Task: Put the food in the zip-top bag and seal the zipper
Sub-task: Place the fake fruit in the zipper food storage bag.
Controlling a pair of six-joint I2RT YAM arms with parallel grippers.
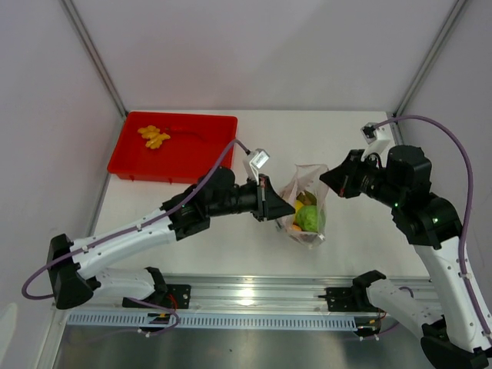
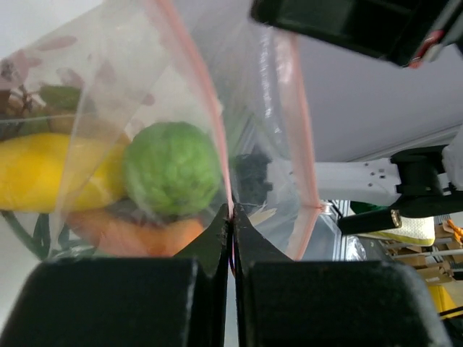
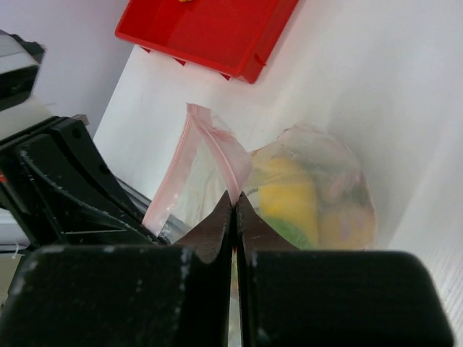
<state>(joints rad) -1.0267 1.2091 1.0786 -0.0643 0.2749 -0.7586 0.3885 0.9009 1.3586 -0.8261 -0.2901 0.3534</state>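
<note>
Zip-top bag [image 1: 306, 201] sits between left pincer [image 2: 231, 217] and right pincer [image 3: 233, 206], both clamped on its zipper [image 2: 208, 97]; a hard pull could slip the strip free and spill food [image 2: 172, 168].

**Colour key.** We mark the zip-top bag [image 1: 305, 201] as clear and colourless, with its zipper [image 2: 210, 108] a pale pink strip. Through the film we see a mid-green lime [image 2: 172, 168] with a pebbled surface, a bright yellow lemon [image 2: 43, 173] and an orange piece [image 2: 137, 233]. We cannot assign the dark brown and green flecks above them. The tray [image 1: 200, 154] is plain glossy red and carries yellow-orange pieces [image 1: 154, 136]. The table [image 1: 231, 238] is white. Both the left gripper [image 2: 231, 217] and the right gripper [image 3: 233, 206] are matt black. The left arm [image 1: 131, 234] and right arm [image 1: 461, 284] are white with black joints. The cable [image 1: 419, 117] is purple.
</note>
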